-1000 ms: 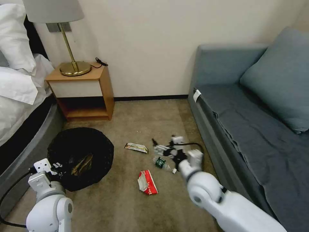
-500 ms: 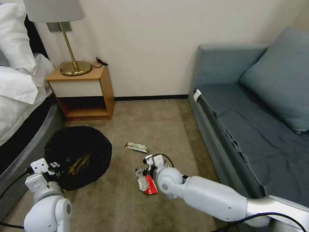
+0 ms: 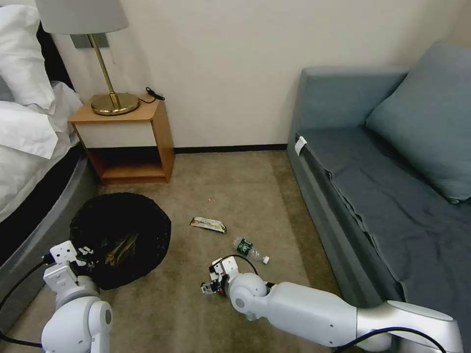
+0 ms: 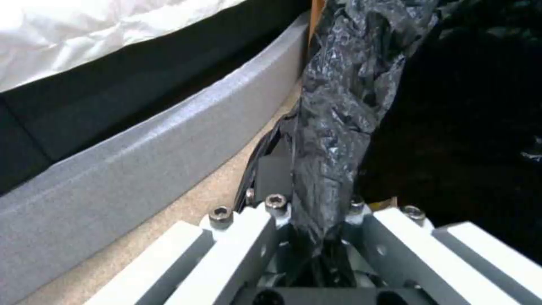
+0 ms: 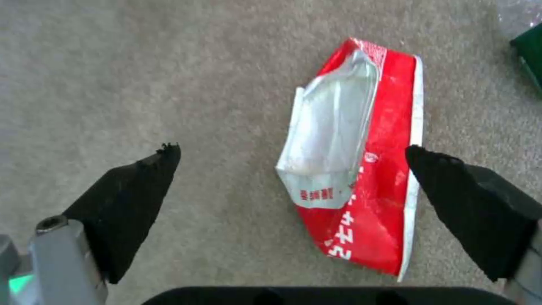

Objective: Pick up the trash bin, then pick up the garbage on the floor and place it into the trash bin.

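Observation:
The trash bin (image 3: 120, 235), lined with a black bag (image 4: 344, 106), sits by the bed with crumpled brown paper (image 3: 122, 250) inside. My left gripper (image 3: 83, 252) (image 4: 316, 237) is shut on its bagged rim. My right gripper (image 3: 213, 283) (image 5: 292, 149) hangs open just above the carpet. The crushed red-and-white packet (image 5: 361, 169) lies flat between its black fingertips (image 5: 135, 190), nearer the other finger and touching neither. The small clear bottle (image 3: 250, 249) with its green label (image 5: 531, 55) lies just beyond. The silvery snack wrapper (image 3: 208, 224) lies farther out.
A wooden nightstand (image 3: 122, 137) with a brass lamp (image 3: 110, 100) stands against the back wall. The bed (image 3: 29, 147) and its grey base (image 4: 141, 140) close in the left side. A blue-grey sofa (image 3: 392, 186) lines the right. Carpet lies open between them.
My right arm swung left from beside the sofa and came down over the red packet, leaving the bottle uncovered. The left gripper kept its hold on the bin.

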Controlling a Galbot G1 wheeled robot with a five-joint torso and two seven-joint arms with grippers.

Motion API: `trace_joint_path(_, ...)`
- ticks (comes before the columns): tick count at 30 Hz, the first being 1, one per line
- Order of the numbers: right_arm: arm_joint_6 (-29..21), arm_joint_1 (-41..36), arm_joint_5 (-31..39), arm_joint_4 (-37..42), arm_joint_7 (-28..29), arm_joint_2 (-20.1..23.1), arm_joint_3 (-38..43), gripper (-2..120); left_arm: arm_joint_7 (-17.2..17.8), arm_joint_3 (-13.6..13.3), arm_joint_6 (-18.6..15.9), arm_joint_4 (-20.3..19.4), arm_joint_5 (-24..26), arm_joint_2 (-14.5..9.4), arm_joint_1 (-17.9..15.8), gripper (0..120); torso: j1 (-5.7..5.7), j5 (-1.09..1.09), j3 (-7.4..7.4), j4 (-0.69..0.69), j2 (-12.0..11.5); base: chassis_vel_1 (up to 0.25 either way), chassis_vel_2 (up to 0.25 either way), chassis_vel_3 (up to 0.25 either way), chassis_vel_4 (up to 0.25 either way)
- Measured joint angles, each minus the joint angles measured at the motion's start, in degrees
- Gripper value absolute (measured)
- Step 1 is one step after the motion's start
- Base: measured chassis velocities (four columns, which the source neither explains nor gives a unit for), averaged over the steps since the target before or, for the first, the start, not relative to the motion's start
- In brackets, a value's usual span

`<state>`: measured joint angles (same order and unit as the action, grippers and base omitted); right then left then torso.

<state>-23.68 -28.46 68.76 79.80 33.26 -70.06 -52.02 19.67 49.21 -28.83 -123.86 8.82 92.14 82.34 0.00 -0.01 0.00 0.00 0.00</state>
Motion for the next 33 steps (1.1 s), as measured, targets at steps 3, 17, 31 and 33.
trace_joint_path(3, 0.3, 0.0, -0.7, -1.3, -0.4, -0.6, -0.2, 100, 0.0, 0.0, 0.0, 0.0, -0.1, 0.0, 0.0, 1, 0.00, 0.00, 0.00, 0.00, 0.0, 0.000, 0.000, 0.000, 0.000)
trace_joint_path(17, 2.3, -0.7, -6.0, -10.3, -3.6, -2.6, -0.3, 95, -0.1, 0.1, 0.3, -0.1, -0.1, 0.0, 0.3, 1, 0.00, 0.00, 0.00, 0.00, 0.0, 0.000, 0.000, 0.000, 0.000)
trace_joint_path(31, 3.6, -1.6, -7.3, -10.9, -4.7, -2.7, 0.0, 48, -0.2, 0.0, 1.5, 1.3, -1.5, 0.0, 0.0, 1, 0.00, 0.01, -0.01, 0.01, 0.0, 0.000, 0.000, 0.000, 0.000)
trace_joint_path(33, 3.7, -1.6, -7.3, -10.7, -4.8, -2.6, 0.0, 42, -0.2, 0.0, 1.5, 1.4, -1.6, 0.0, 0.0, 1, 0.00, 0.01, -0.01, 0.00, 0.0, 0.000, 0.000, 0.000, 0.000)
